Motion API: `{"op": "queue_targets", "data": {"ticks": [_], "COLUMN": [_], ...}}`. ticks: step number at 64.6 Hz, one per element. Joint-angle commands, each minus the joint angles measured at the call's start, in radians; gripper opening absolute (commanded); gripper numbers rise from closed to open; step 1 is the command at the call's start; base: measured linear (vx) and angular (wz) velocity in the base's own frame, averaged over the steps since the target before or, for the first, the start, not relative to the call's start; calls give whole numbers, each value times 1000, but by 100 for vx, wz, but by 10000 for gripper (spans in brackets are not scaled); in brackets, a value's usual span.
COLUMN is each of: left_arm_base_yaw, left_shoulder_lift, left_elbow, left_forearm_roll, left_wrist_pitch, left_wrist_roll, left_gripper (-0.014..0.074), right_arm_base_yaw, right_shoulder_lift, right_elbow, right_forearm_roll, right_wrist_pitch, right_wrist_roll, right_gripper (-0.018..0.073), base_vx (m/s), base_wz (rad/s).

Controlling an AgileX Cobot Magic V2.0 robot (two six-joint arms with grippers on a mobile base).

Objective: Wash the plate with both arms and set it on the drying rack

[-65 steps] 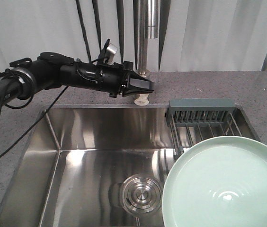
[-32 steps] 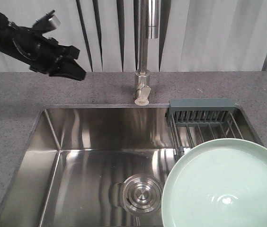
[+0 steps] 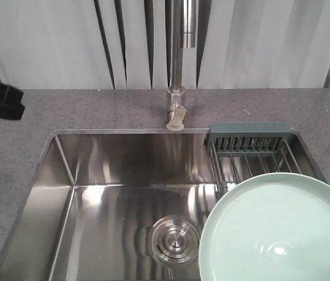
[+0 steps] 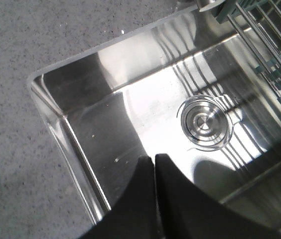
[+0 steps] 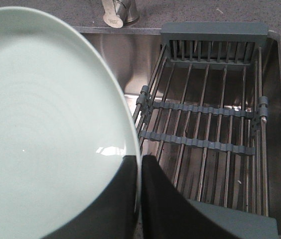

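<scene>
The right gripper [image 5: 140, 162] is pinching the rim of the plate [image 5: 46, 124]. Its two fingers are squeezed almost together, with only the thin edge between them. The plate is hanging over the near right part of the sink [image 3: 112, 193], and part of it is sitting above the drying rack [image 5: 205, 142], which is lying across the sink's right side.

The plate is being held by one small bit of its edge only. I am thinking it could tip or slip out and drop into the sink, more so if it is wet. It could also bang on the rack's wires if it is coming down crooked.

The left gripper [image 4: 154, 162] is hanging past the sink's left side, well apart from the plate. Its fingers are pressed together and holding nothing, so it is not helping if the plate is slipping.

Behind the sink, the tap [image 3: 176, 58] is standing up. I am not finding any words or labels to read. A tiny mark on the tap's handle is too small to tell.
</scene>
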Motion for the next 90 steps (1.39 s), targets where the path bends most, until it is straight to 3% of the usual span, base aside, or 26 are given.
{"op": "queue_targets", "data": {"ticks": [1, 13, 26, 45, 71, 90], "left_arm_base_yaw": [0, 0, 0, 0, 0, 0], "left_shoulder_lift": [-174, -443, -676, -884, -1032, -1032], "left_elbow": [139, 466, 720, 952, 1004, 1004], "left_forearm_roll": [-23, -33, -123, -193, -217, -215], "left_wrist_pitch": [-133, -325, -473, -550, -659, -651], "left_wrist_roll": [-1, -19, -23, -17, -17, -17], "left_gripper": [-6, -6, -6, -6, -6, -6], "right_arm_base_yaw": [-3, -3, -3, -3, -3, -3], "right_shoulder_lift": [10, 10, 10, 10, 44, 372], "right_elbow": [-24, -24, -24, -24, -51, -297], "right_forearm_roll": [17, 17, 19, 32, 30, 29], "right_wrist_pitch": [-70, -70, -71, -70, -56, -4], "right_wrist_roll": [2, 2, 2, 2, 1, -82], "right_gripper": [-1, -1, -1, -1, -1, -1], "base_vx": [0, 0, 0, 0, 0, 0], "base_wz": [0, 0, 0, 0, 0, 0]}}
